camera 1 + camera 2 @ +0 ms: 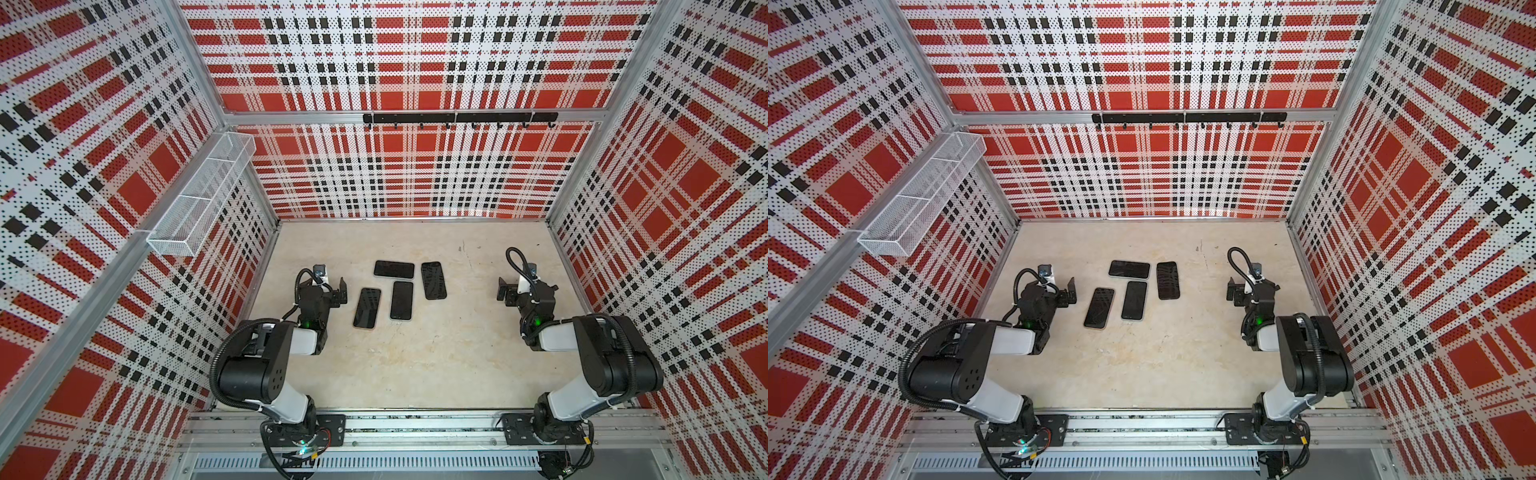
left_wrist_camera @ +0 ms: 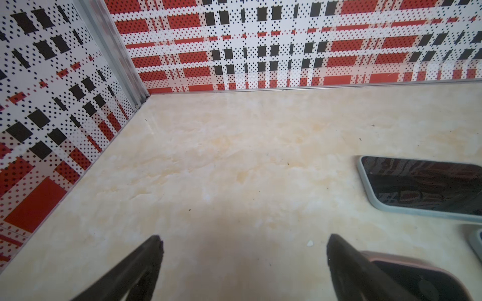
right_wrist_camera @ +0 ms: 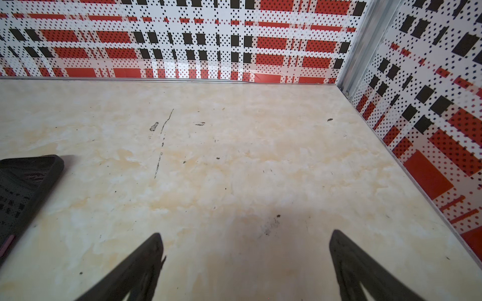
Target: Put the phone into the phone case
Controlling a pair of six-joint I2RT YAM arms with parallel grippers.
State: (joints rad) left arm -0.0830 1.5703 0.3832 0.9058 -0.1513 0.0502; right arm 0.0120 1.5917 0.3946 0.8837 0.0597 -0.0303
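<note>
Red, white and black plaid perforated walls [image 1: 415, 62] enclose a pale marbled floor [image 1: 415, 365] on three sides. Left of the floor hangs a white mesh basket [image 1: 199, 195]; above its far edge runs a black hook rail [image 1: 457, 118].

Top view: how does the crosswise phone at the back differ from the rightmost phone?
The crosswise phone lies long side across the table; the rightmost phone runs roughly front to back. Wrist views show a pale grey rim on the crosswise phone, a black edge on the rightmost phone. Both lie flat, dark face up, untouched.
</note>
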